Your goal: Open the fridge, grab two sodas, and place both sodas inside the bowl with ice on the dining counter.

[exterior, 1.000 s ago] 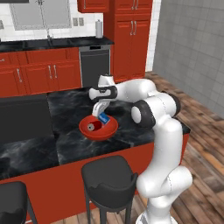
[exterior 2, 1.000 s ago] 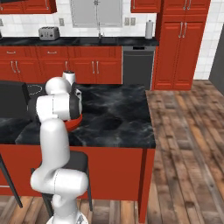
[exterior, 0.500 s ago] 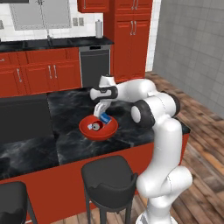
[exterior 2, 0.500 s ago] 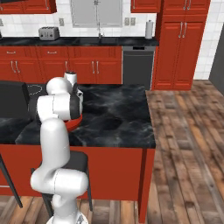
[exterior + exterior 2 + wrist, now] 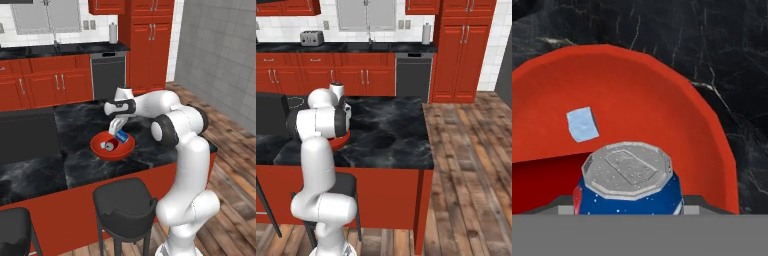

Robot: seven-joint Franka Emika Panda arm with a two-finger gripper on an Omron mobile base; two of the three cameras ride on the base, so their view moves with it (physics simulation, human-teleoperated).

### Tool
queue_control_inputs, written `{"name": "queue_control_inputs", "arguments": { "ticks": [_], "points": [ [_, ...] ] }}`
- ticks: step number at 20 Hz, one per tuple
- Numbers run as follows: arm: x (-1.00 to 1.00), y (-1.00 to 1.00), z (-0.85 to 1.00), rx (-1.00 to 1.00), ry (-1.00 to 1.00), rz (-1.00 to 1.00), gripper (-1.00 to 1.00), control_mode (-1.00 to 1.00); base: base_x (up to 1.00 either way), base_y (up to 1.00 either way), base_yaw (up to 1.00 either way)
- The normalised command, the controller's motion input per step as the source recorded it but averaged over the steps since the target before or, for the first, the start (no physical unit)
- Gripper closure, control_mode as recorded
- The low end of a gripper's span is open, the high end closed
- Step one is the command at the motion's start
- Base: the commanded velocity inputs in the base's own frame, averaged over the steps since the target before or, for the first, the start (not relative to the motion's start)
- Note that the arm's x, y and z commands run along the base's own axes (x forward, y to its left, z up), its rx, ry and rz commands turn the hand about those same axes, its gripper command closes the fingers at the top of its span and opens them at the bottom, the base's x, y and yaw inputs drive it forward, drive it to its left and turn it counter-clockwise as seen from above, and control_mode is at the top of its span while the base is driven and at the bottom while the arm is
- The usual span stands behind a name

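Hand view: blue soda can [image 5: 628,185] gripped in the tool, over the red bowl [image 5: 662,100].
From the left base view, the tool [image 5: 119,131] grasps the blue can above the bowl on the black marble tabletop [image 5: 80,165]. A red can [image 5: 107,146] lies inside the bowl. One white ice cube [image 5: 582,124] sits on the bowl's inner wall.

I see a blue can [image 5: 629,192] with a silver top in a red bowl [image 5: 662,95] holding a pale ice cube [image 5: 582,124], on my black white-veined tabletop [image 5: 712,45].
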Motion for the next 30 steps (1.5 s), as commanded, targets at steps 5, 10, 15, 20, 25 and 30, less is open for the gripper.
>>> {"name": "queue_control_inputs", "arguments": {
  "ticks": [5, 10, 15, 20, 25, 30],
  "points": [
    [-0.35, 0.14, -0.25, 0.0, -0.02, 0.0, -1.0, -1.0, 0.0, 0.0, 0.0],
    [-0.33, 0.08, -0.09, 0.0, -0.03, 0.0, -1.0, -1.0, 0.0, 0.0, 0.0],
    [-0.27, 0.03, 0.03, 0.0, 0.0, 0.0, -1.0, -1.0, 0.0, 0.0, 0.0],
    [-0.25, 0.04, 0.31, 0.0, -0.06, 0.0, -1.0, -1.0, 0.0, 0.0, 0.0],
    [-0.17, 0.08, 0.48, 0.0, -0.12, 0.0, -1.0, -1.0, 0.0, 0.0, 0.0],
    [-0.21, 0.01, 0.34, 0.0, -0.13, 0.0, -1.0, -1.0, 0.0, 0.0, 0.0]
  ]
}}
